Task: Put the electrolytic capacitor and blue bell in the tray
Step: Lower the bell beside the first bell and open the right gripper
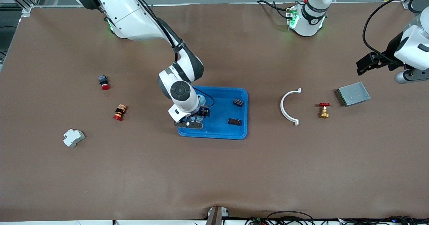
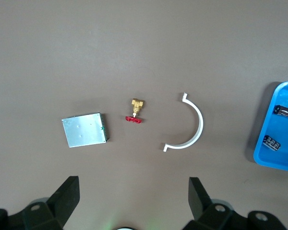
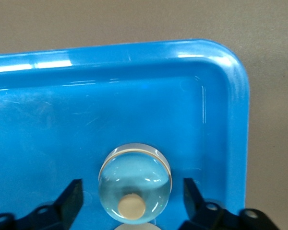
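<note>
Brown matting covers the worktop, the blue tray at its middle. Left pincer hangs released above bare mat, waiting. Right pincer stands released around the blue bell in the tray's corner.

blue bell in tray, tool spread

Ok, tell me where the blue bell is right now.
The blue bell sits in the tray, at the tray's end toward the right arm, between the open fingers of the right claw.
</note>
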Action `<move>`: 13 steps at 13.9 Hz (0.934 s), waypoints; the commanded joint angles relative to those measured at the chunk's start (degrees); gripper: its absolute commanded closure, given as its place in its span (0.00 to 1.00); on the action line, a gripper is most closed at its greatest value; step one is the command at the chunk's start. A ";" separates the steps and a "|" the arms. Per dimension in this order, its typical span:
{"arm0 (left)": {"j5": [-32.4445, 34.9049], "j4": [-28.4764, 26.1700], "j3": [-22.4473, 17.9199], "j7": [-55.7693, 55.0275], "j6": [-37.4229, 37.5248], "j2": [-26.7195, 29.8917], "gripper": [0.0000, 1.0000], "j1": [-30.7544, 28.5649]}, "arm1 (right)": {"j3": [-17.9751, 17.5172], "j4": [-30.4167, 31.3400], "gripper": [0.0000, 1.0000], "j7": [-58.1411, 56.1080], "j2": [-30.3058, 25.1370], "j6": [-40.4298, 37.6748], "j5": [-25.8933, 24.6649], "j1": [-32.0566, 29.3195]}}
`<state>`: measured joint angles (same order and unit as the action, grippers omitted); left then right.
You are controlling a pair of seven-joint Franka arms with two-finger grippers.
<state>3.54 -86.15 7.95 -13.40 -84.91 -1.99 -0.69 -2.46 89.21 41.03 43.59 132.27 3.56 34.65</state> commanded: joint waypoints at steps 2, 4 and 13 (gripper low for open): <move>-1.25 -0.95 -0.30 1.00 -0.26 0.85 0.00 0.25 | 0.44 -0.88 0.00 -0.16 -1.92 -2.35 0.57 0.42; -1.25 -0.95 -0.30 0.92 0.19 0.85 0.00 0.25 | 0.53 -1.06 0.00 -0.60 -5.95 -8.66 0.57 0.07; -1.34 -0.69 -0.30 0.65 -0.25 0.76 0.00 0.25 | 1.50 -1.23 0.00 -7.25 -22.13 -28.53 -0.13 -6.15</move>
<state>3.48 -86.51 7.97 -13.40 -84.92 -1.99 -0.61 -0.80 86.17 38.13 25.01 106.90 3.40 31.47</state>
